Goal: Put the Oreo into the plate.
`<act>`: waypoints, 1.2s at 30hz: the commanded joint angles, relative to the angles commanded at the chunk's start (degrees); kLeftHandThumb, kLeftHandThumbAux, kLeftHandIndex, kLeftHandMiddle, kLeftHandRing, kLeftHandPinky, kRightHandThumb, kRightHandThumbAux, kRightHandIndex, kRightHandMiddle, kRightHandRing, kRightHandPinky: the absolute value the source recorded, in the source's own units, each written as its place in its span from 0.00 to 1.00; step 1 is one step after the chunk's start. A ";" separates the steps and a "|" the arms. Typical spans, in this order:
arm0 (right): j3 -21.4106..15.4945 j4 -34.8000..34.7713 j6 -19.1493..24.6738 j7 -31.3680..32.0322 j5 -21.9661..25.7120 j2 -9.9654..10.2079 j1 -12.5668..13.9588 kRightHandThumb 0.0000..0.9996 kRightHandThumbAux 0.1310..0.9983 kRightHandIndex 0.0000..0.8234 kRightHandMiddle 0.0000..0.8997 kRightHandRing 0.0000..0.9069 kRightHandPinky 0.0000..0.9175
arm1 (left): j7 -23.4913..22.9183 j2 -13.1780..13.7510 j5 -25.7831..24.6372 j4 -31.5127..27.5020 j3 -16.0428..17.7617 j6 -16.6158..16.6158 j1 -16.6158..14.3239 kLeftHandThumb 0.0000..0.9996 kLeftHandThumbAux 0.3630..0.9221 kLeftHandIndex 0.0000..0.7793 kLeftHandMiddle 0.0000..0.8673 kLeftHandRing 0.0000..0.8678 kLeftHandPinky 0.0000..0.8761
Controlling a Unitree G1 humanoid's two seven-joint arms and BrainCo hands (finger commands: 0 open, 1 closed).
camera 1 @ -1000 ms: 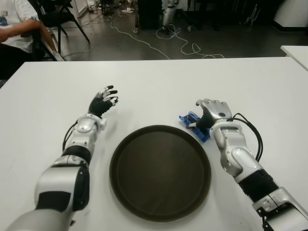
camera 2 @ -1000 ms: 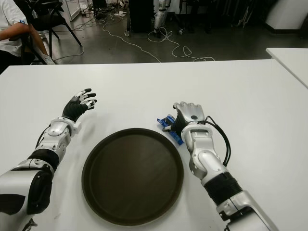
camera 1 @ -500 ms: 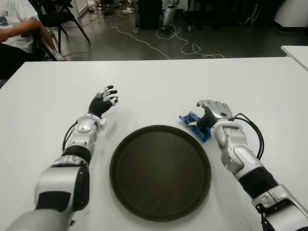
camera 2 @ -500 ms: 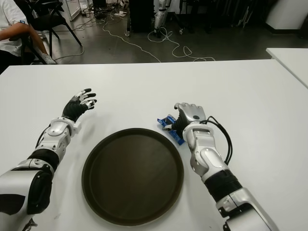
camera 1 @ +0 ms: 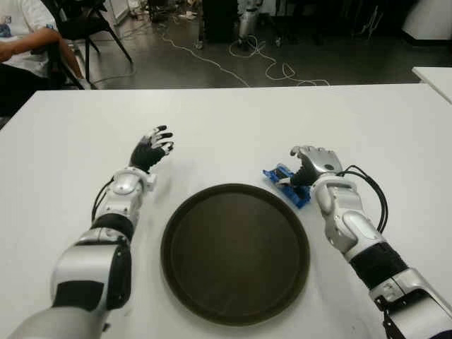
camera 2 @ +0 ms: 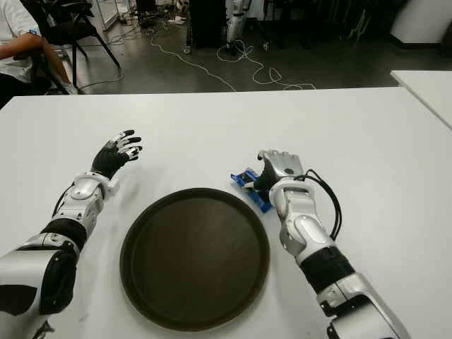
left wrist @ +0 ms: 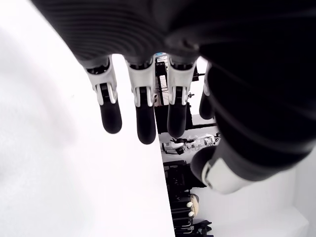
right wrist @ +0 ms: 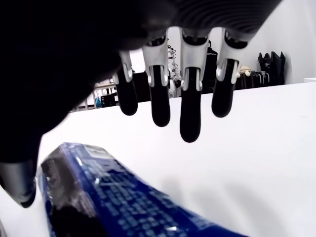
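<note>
— Where is the Oreo pack (camera 1: 286, 184) sitting?

— On the white worktop (camera 1: 233, 120), just beyond the right rim of the round dark plate (camera 1: 235, 252). It lies flat and at a slant, its near end close to the plate's edge; whether the two touch, I cannot tell.

— And the right robot hand (camera 1: 311, 163)?

— Directly over the pack's right end. In the right wrist view its fingers (right wrist: 190, 112) hang down, extended and apart above the blue wrapper (right wrist: 123, 202), with white worktop showing between fingertips and pack. The thumb sits low beside the wrapper's end. So the hand is wide and holds nothing (no finger is seen pressing on the wrapper).

— What about the left robot hand (camera 1: 151, 149)?

— Out to the left of the plate and somewhat farther from the robot, well apart from the pack. Its fingers (left wrist: 140, 113) are loosely spread and empty.

— Anything between the pack and the plate?

— Nothing lies between them. The plate is bare inside.

— What else is around?

— Beyond the worktop's far edge there is dark floor with loose white cables (camera 1: 272, 67). A seated person (camera 1: 25, 42) shows at the far left corner, next to a black chair (camera 1: 88, 25). A corner of a second white table (camera 1: 434, 78) shows at the far right.
</note>
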 joint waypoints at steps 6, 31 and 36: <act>0.30 0.44 -0.18 0.15 0.05 0.07 -0.15 0.00 0.46 0.33 0.38 0.41 0.36 | 0.04 -0.03 0.02 -0.05 0.02 -0.22 0.05 0.03 0.69 0.15 0.21 0.21 0.21; 3.38 10.41 -3.42 -1.44 2.29 2.40 -2.32 0.00 0.47 0.33 0.40 0.45 0.41 | 0.71 -0.43 0.11 -0.06 -0.15 -0.07 -0.15 0.04 0.66 0.16 0.22 0.22 0.22; 3.81 12.37 -3.38 -2.22 2.20 2.70 -3.04 0.00 0.45 0.31 0.35 0.39 0.40 | 0.54 -0.46 -0.01 -0.09 -0.05 -0.26 -0.07 0.05 0.66 0.15 0.22 0.21 0.22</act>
